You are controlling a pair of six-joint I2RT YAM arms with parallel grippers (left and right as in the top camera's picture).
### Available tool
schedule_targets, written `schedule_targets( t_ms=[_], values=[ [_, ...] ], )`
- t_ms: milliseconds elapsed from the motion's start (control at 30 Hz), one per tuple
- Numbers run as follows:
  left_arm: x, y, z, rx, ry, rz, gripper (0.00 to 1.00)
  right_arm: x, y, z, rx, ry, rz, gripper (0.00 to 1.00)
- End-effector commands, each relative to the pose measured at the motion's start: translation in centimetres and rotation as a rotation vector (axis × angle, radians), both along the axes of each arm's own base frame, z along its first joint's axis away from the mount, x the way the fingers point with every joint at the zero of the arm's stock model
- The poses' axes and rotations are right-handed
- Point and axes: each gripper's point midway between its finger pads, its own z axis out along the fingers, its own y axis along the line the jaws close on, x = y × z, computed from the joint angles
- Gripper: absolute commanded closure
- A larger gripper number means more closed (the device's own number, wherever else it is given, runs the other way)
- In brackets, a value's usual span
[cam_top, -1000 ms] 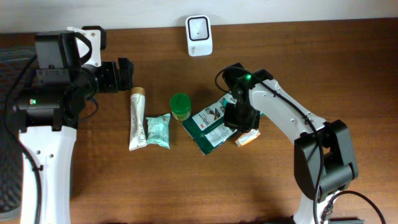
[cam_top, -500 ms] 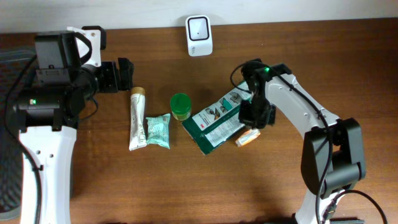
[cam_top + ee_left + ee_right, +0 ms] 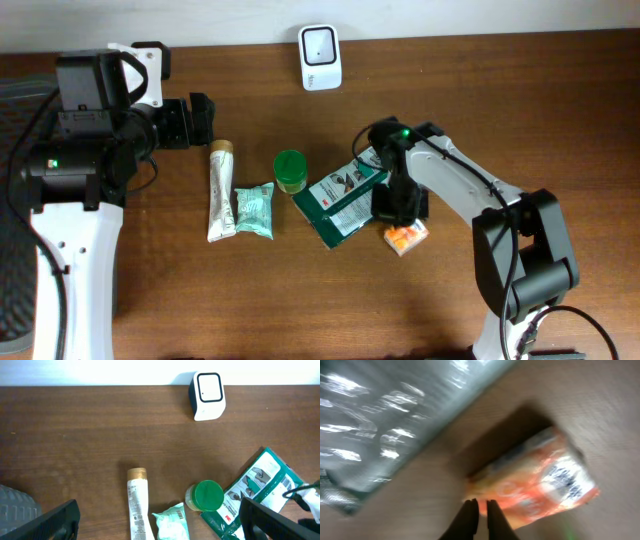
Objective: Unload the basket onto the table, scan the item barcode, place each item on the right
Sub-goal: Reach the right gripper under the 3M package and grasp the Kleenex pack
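Note:
A small orange packet (image 3: 405, 237) lies on the table just right of a green 3M packet (image 3: 342, 200). My right gripper (image 3: 399, 216) hangs over the orange packet. In the right wrist view its jaws (image 3: 481, 503) are shut, with the tips at the near edge of the blurred orange packet (image 3: 540, 485). I cannot tell whether any of the packet is pinched. The white scanner (image 3: 320, 57) stands at the table's back edge. My left gripper (image 3: 200, 120) is wide open and holds nothing, its fingers (image 3: 272, 522) framing the items from above.
A green-lidded jar (image 3: 290, 171), a mint-green sachet (image 3: 254, 210) and a white tube with a gold cap (image 3: 220, 190) lie left of the 3M packet. The left arm's base takes up the table's left side.
My right gripper swung right off the green packet, then came back down over the orange packet. The orange packet has shifted a little toward the front right and turned. The left arm is unmoved.

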Motion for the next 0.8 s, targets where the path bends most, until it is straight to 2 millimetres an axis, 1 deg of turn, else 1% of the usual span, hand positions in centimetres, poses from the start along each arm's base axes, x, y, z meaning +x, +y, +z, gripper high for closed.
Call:
schedule_targets(
  t_ms=[0,67,167,233,267,367,500,600,700,767],
  values=[
    [-0.1,0.3,1.0,0.014,-0.03,-0.001,0.01,0.0,-3.2,0.4,-0.099,0.001,-0.04,0.96],
    [-0.1,0.3,1.0,0.014,-0.03,-0.001,0.01,0.2,-4.5,1.2,-0.109,-0.007,-0.065,0.96],
    [-0.1,0.3,1.0,0.014,-0.03,-0.001,0.01,0.6,-5.7,3.0,-0.084,-0.039,-0.074,0.96],
    [-0.1,0.3,1.0,0.014,-0.03,-0.001,0.01,0.4,-5.8,3.9,-0.045,-0.042,-0.053,0.95],
    [-0.1,0.3,1.0,0.014,-0.03,-0.001,0.01,-0.3,-5.9,4.1,-0.036,-0.017,-0.041,0.95],
    [-0.1,0.3,1.0,0.014,-0.029,-0.001,0.01,-1.0,-6.0,3.5,-0.042,0.008,-0.04,0.95],
    [-0.1,0.3,1.0,0.014,-0.029,-0.001,0.01,-2.2,-6.3,2.0,-0.049,0.039,-0.042,0.95],
    [-0.1,0.3,1.0,0.014,-0.028,-0.001,0.01,-2.8,-6.4,0.5,-0.05,0.04,-0.045,0.95],
    [-0.1,0.3,1.0,0.014,-0.028,-0.001,0.01,-2.5,-6.3,-0.6,-0.044,0.013,-0.044,0.95],
    [-0.1,0.3,1.0,0.014,-0.028,-0.001,0.01,-2.0,-6.3,-1.2,-0.038,-0.019,-0.045,0.95]
  ],
)
